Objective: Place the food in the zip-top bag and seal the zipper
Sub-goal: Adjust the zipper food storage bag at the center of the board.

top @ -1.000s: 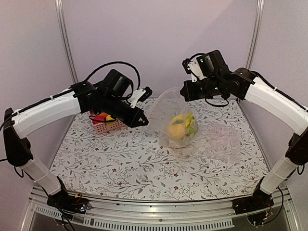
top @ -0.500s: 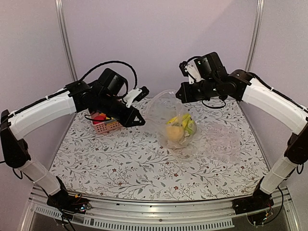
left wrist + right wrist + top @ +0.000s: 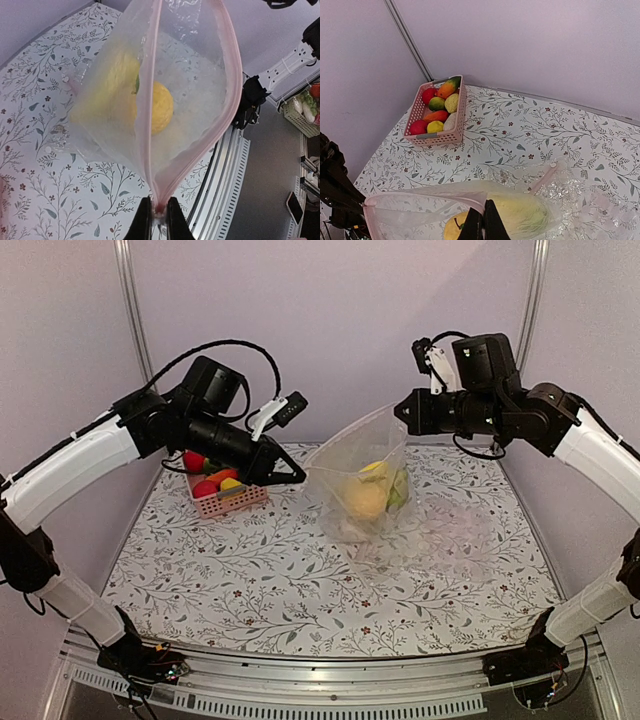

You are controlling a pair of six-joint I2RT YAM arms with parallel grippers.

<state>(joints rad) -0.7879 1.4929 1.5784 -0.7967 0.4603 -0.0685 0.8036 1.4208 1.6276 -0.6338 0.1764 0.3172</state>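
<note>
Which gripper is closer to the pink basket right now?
Left. The left gripper pinches one end of the zip-top bag mouth, close beside the pink basket. The right gripper holds the opposite end, with the bag between it and the basket.

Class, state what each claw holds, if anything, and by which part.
Both hold the zip-top bag. The left claw pinches one end of its pink zipper; the right claw pinches the opposite end, so the mouth gapes open.
</note>
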